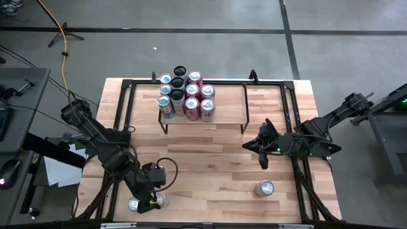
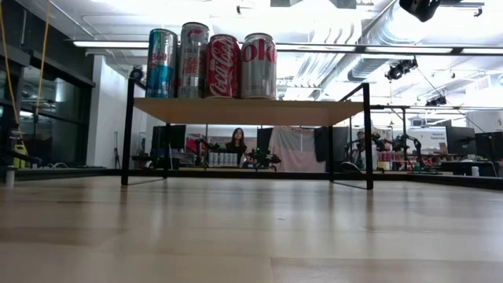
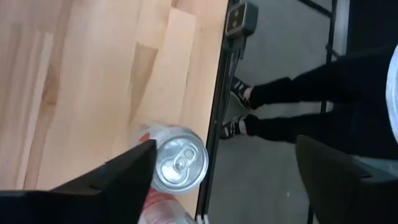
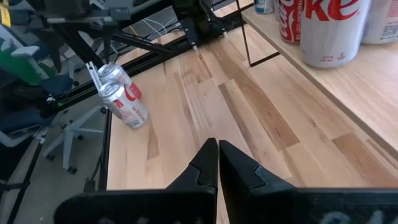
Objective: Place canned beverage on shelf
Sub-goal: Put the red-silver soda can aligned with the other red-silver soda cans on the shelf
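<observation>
Our left pincer (image 1: pixel 151 198) is open wide over a can (image 3: pixel 179 164) at the counter's (image 1: pixel 216 159) front left corner. Our right pincer (image 4: pixel 217 163) is closed and empty. Cans (image 2: pixel 258 66) reading "Coca-Cola" and "oke" stand on the shelf (image 2: pixel 244 111) by the back edge.

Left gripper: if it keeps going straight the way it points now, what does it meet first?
Most likely the silver-topped can standing at the wooden table's near edge. The open left gripper points down with the can beside one finger, not centred; depth is unclear.
</observation>
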You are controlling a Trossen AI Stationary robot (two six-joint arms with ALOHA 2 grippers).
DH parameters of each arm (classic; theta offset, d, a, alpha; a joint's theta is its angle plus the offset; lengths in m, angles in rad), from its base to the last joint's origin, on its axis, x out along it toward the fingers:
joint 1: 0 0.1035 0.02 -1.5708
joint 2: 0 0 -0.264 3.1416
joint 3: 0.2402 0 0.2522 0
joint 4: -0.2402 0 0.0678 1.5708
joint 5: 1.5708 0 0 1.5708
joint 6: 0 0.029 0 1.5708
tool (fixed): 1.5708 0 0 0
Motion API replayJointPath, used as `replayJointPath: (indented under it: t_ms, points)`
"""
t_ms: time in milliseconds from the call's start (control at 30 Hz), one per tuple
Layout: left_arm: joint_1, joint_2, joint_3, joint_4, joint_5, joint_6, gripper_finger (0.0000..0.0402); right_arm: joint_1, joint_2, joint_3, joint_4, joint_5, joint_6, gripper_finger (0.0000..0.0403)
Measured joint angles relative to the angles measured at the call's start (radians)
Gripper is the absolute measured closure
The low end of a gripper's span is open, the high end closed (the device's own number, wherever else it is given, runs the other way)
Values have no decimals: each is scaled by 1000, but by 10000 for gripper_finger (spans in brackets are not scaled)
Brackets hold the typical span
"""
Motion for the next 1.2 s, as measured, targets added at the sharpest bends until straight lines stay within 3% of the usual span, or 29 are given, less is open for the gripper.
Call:
replayJointPath:
  t_ms: [200,433,700,1200]
  points:
    - [-1,53,0,-1,66,39,27,0,0,0,0,11,2,403]
    - [-28,161,0,-4,126,10,22,0,0,0,-1,11,8,403]
    - [-39,199,5,1,69,-73,23,0,0,0,-5,25,8,403]
    - [-37,129,70,-97,-14,-10,23,0,1,1,-11,26,16,403]
